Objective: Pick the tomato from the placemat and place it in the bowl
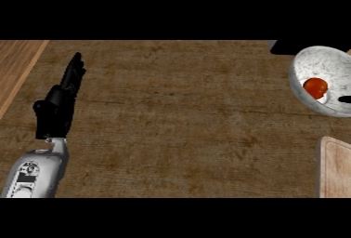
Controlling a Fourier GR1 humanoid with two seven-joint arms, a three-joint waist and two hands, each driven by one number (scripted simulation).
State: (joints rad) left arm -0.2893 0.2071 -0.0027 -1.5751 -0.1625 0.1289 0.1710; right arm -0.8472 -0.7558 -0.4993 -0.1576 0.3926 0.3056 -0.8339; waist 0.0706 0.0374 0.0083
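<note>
I see tomato sitting inside white bowl at counter's far right edge. Left hand resting, fingers straight together. Right hand mostly out of view, a black fingertip showing over the bowl. Placing looks done; nothing left but confirm.

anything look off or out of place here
Nothing stands out. The tomato sits whole inside the white bowl at the right edge, with no spill around it. The left hand rests open at the left. The right hand is mostly out of view, with a black fingertip showing over the bowl.

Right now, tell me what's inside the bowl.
The red tomato lies inside the white bowl, by its near wall. The frame's edge cuts off the bowl's right side, so that part stays unseen.
</note>
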